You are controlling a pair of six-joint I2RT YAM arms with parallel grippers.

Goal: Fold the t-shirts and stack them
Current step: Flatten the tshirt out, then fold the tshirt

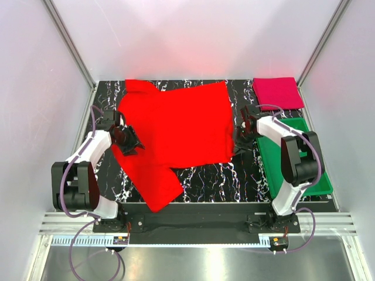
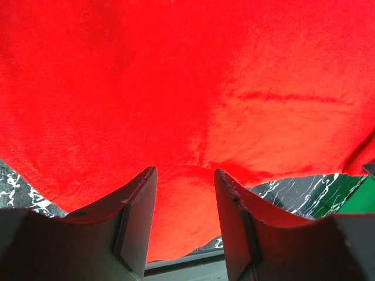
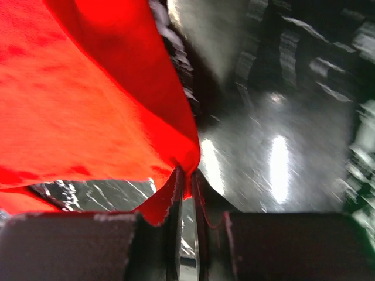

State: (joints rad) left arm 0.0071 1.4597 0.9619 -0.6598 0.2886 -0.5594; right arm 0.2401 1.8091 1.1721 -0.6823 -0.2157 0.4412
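Observation:
A bright red t-shirt [image 1: 176, 126] lies spread on the black marbled table, one sleeve reaching toward the front edge. My left gripper [image 1: 130, 142] sits at its left side. In the left wrist view this gripper [image 2: 184, 172] stands open, with the red cloth [image 2: 187, 88] beyond the jaws and showing in the gap. My right gripper [image 1: 239, 139] is at the shirt's right edge. In the right wrist view it [image 3: 188, 172] is shut on a pinch of the red hem [image 3: 76, 105]. A darker crimson t-shirt [image 1: 275, 92] lies folded at the back right.
A green tray [image 1: 269, 164] lies along the right side of the table under my right arm, and its corner shows in the left wrist view [image 2: 351, 199]. White walls enclose the table on three sides. Bare marbled surface [image 1: 217, 178] shows in front of the shirt.

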